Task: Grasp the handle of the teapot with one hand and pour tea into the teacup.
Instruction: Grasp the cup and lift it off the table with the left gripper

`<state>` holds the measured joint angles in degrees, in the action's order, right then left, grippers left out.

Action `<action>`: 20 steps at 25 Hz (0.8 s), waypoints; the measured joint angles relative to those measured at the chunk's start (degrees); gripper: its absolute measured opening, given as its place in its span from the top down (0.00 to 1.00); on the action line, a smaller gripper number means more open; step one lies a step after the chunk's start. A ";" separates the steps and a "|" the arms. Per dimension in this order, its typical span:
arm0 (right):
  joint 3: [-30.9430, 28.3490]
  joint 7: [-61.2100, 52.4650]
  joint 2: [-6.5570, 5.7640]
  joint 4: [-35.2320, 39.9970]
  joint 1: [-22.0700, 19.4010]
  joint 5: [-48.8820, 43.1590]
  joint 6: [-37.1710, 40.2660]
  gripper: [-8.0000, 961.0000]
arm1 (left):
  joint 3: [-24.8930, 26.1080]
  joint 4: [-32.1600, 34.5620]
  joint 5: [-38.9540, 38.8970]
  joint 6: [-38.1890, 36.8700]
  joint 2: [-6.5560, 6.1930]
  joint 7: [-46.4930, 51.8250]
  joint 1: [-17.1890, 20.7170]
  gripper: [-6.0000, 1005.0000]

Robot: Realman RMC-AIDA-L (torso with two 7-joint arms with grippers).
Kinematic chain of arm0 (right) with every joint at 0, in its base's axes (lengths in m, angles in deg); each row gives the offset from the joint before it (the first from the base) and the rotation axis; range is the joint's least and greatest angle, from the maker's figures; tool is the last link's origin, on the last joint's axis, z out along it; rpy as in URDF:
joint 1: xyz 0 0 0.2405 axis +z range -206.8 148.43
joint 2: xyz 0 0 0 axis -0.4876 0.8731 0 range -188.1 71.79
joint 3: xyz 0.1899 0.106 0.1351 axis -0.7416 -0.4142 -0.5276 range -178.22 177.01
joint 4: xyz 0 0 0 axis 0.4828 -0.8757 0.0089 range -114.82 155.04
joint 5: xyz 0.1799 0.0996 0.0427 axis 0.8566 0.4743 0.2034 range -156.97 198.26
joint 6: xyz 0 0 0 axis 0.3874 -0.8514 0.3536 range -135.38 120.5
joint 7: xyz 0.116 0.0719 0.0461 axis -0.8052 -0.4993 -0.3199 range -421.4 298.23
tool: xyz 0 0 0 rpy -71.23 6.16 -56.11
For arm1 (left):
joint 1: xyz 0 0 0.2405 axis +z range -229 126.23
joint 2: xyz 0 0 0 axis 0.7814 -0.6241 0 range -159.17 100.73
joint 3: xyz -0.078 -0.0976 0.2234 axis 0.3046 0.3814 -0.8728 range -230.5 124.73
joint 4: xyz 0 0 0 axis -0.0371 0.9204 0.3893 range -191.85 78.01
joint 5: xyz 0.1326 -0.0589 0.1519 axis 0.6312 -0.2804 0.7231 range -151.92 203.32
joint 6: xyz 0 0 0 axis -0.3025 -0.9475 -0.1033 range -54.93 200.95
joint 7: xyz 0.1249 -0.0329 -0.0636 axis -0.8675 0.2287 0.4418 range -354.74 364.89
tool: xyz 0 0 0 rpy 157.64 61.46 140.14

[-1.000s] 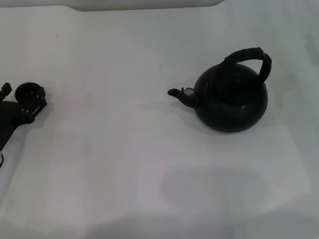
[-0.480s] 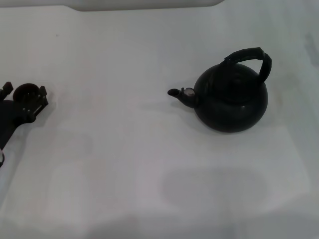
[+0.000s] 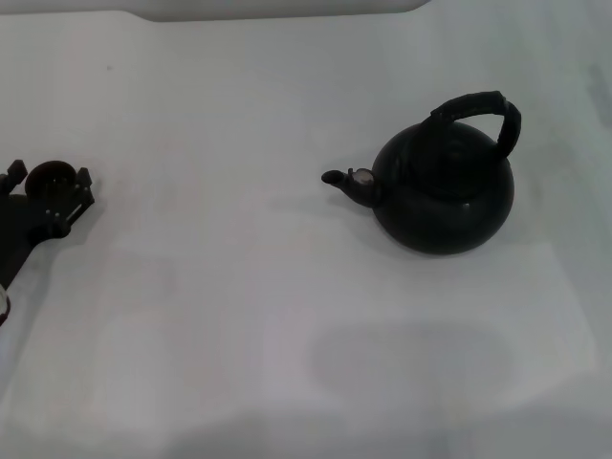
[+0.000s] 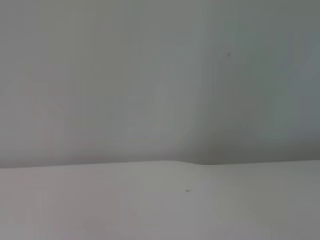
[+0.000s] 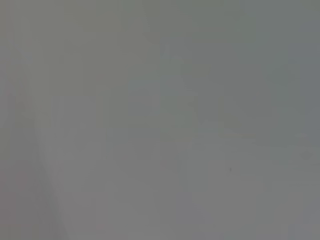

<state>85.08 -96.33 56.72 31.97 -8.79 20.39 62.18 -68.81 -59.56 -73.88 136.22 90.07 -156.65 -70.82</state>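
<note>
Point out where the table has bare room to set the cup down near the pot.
The widest bare patch lies between the left gripper, which is open around the teacup at the table's left edge, and the teapot's spout. The near strip is bare too. Only the teapot's own spot is taken.

White table (image 3: 239, 287), plain surface. Teapot (image 3: 442, 186) stands upright on it, spout (image 3: 339, 180) pointing toward the teacup (image 3: 50, 179). Teacup sits well apart from the teapot, off its spout side, near the table edge. Whether the cup rests on the surface: cannot tell.
</note>
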 joint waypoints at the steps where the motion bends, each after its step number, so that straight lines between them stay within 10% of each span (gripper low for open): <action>1: 0.00 -0.02 0.00 0.00 0.00 0.00 0.02 0.28 | -0.04 0.00 0.00 -0.12 0.00 0.00 0.02 0.13; 20: -1.21 -0.05 0.00 0.00 -0.27 -0.01 0.84 0.28 | -0.21 -0.24 0.09 -1.72 -0.03 0.00 -0.07 0.14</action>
<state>83.87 -96.38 56.72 31.97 -9.06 20.38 63.02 -69.02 -59.80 -73.79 134.50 90.04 -156.65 -70.90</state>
